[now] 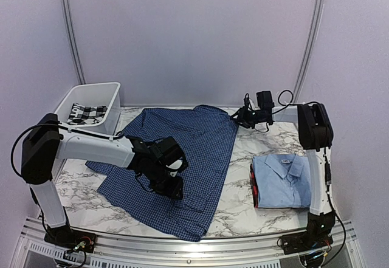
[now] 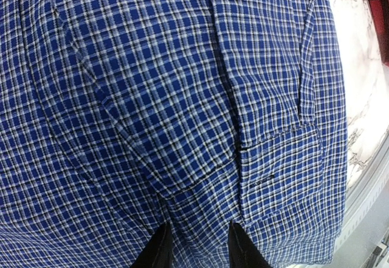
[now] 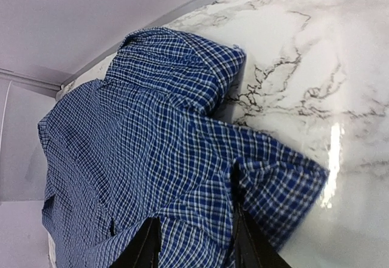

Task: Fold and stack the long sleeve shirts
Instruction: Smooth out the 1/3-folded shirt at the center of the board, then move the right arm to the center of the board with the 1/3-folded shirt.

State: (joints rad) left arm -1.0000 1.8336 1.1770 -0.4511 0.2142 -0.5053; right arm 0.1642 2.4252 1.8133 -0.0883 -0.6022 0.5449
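dark blue shirt spread mid-frame, left gripper part open over it, right gripper straddling its upper-right corner, grip unclear; if that corner slips, the fold skews and won't stack square on light blue shirt.

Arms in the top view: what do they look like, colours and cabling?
Both match: the left arm and the right arm have white tube links, bulky black joint housings and black wrists. Thin black cables loop beside each. In the wrist views the jaws are plain black tapered blades, no markings visible.
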